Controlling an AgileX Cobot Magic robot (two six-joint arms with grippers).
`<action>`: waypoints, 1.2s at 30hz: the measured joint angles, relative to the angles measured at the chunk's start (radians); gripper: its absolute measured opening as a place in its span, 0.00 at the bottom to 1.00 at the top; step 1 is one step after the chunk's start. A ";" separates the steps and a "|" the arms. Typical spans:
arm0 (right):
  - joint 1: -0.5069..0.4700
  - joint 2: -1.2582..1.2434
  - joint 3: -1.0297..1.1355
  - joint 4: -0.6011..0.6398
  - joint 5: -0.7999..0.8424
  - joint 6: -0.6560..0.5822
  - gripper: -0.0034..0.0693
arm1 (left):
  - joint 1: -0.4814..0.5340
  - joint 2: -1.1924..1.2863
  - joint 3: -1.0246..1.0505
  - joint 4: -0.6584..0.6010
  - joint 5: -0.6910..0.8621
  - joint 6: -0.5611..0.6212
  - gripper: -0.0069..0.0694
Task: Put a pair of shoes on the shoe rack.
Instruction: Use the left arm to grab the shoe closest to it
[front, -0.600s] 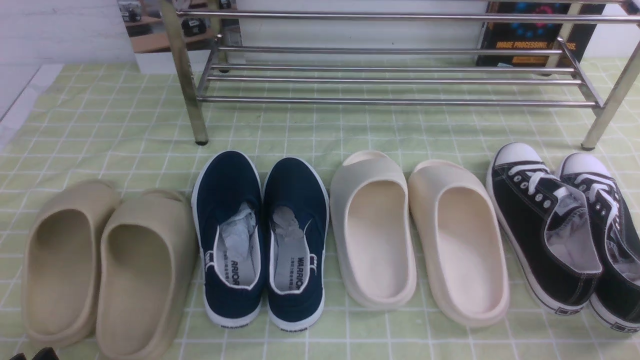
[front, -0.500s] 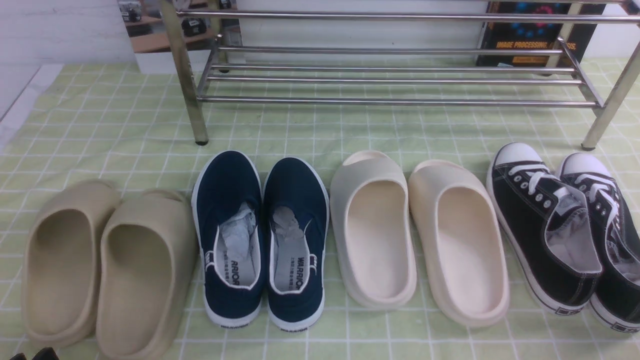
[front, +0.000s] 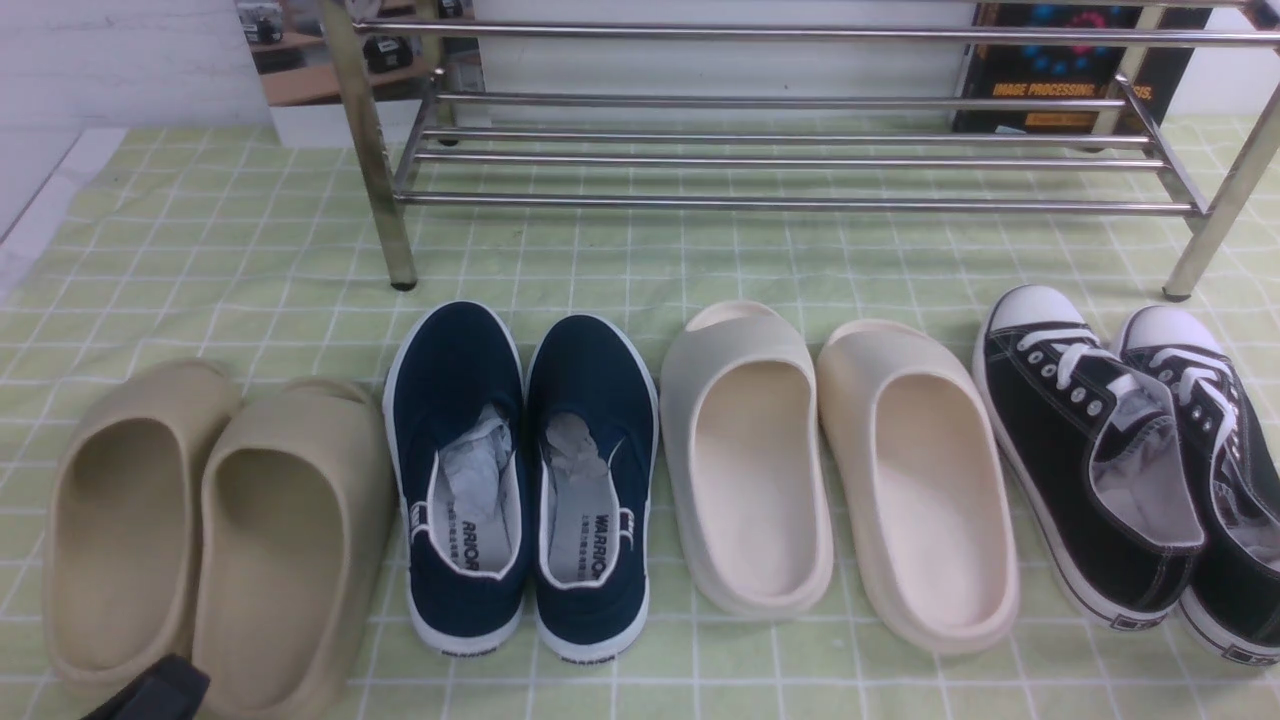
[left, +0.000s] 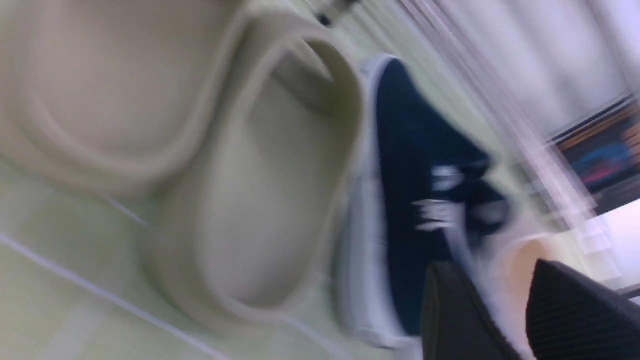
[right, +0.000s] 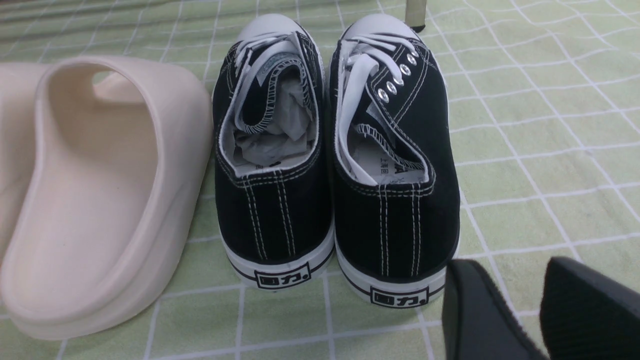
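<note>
Left claw (left: 492, 267): at the near left edge of the scene, by the heels of the tan slippers (front: 270, 540). Its two fingers stand apart with nothing between them.
Left wrist view: blurred. One navy shoe shows just beyond the fingers, and nothing touches it.
Right claw (right: 510, 265): low at the near right, just behind and to the right of the heels of the black lace-up sneakers (right: 335, 165). Its jaws are parted and empty.
Pair of navy slip-on shoes (front: 460, 375): side by side on the green checked cloth (front: 250, 260), heels near and toes far, with paper stuffed inside. They are second from the left in the row, to the right of the left claw and a little farther out.
Navy pair against the right claw: well apart, with the cream slippers (front: 750, 470) and the black sneakers in between.
Row order, left to right: tan slippers, navy pair, cream slippers, black sneakers.
Shoe rack (front: 780, 203): chrome bars at the far side, beyond the toes of the whole row. Its lower shelf holds no shoes.
</note>
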 joint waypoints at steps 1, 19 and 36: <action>0.000 0.000 0.000 0.000 0.000 0.000 0.38 | 0.000 0.000 0.000 -0.115 -0.006 -0.022 0.40; 0.000 0.000 0.000 0.000 0.000 0.000 0.38 | 0.000 0.000 -0.030 -0.340 -0.083 0.070 0.40; 0.000 0.000 0.000 0.000 0.000 0.000 0.38 | 0.000 0.561 -0.647 0.213 0.278 0.452 0.07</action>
